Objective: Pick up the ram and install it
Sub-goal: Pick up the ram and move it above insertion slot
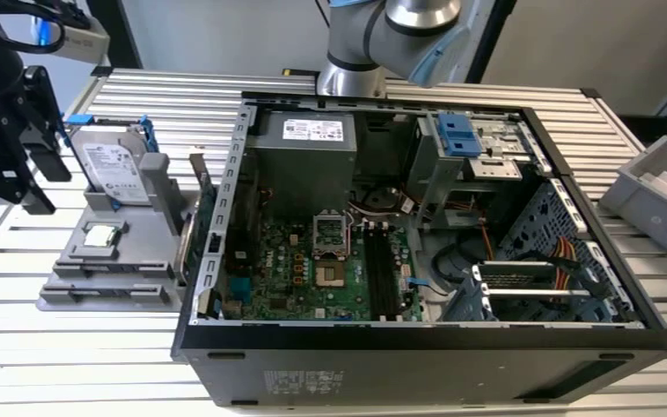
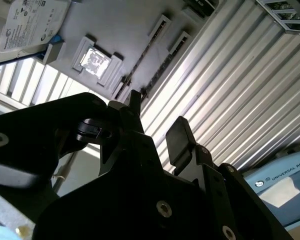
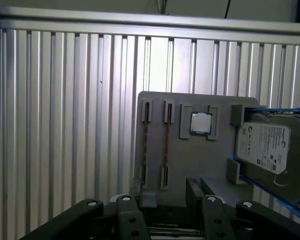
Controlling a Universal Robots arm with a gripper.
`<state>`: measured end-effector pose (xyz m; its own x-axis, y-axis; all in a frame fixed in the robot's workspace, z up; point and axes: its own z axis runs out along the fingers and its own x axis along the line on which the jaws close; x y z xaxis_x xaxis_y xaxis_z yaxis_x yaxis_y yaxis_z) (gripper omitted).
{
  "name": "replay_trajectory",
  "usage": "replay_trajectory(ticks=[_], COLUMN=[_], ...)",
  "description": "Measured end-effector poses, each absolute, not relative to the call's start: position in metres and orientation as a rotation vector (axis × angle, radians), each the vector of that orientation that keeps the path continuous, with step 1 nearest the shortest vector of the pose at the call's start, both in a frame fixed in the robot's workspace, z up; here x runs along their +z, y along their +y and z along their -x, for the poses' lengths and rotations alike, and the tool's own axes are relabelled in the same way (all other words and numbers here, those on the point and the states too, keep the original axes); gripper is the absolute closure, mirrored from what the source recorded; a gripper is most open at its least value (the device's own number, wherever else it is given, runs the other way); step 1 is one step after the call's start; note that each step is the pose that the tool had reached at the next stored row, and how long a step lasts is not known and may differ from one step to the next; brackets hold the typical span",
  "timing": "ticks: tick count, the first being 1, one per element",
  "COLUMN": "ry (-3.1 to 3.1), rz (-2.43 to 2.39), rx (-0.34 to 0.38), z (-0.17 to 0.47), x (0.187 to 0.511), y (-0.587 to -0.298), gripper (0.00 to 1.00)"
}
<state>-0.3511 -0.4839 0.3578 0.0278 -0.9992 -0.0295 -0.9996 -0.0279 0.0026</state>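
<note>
Two thin ram sticks stand on edge in the slots of a grey holder; in the first wrist view they are the left one and the right one. The second wrist view shows them as two dark lines beyond the fingertips. My black gripper hovers above the holder's near end, open, with nothing between its fingers. In the exterior view the gripper hangs at the far left, above and beside the holder. The motherboard's black slots lie inside the open computer case.
On the holder also sit a silver hard drive in a blue frame and a small square CPU chip. A grey bin holding something orange stands at the exterior view's right. The ribbed metal table surrounds everything.
</note>
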Motion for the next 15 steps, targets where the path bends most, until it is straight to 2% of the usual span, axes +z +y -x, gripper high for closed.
replay_trajectory(ticks=[15], ry=[2.178], rz=[2.239], rx=[0.038], z=[0.3515], x=[0.3541], y=[-0.4839], gripper=[0.00])
